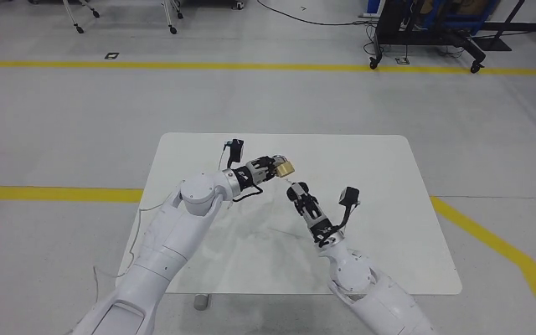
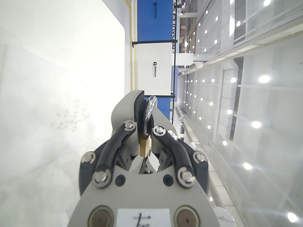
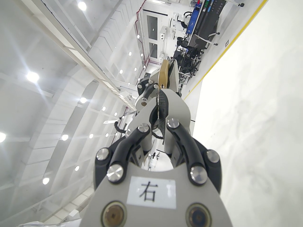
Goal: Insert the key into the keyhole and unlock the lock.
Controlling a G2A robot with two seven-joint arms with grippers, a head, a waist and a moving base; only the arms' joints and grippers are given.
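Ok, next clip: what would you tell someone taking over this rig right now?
Left claw: shut on the lock, held over the table.
Right claw: shut on the key, which points at the lock's end from close by.
Done: both things are in hand and lined up.
Left: I cannot tell whether the key has entered the keyhole. Seat it, turn it, open the lock.

A white table (image 1: 394, 251) lies beneath the left pincer (image 1: 278, 166). Well beyond it a yellow line (image 1: 167, 64) crosses the grey floor (image 1: 84, 117). Farther off to its right stands a dark wheeled rack (image 1: 435, 33), with a black cable (image 1: 310, 20) nearby.
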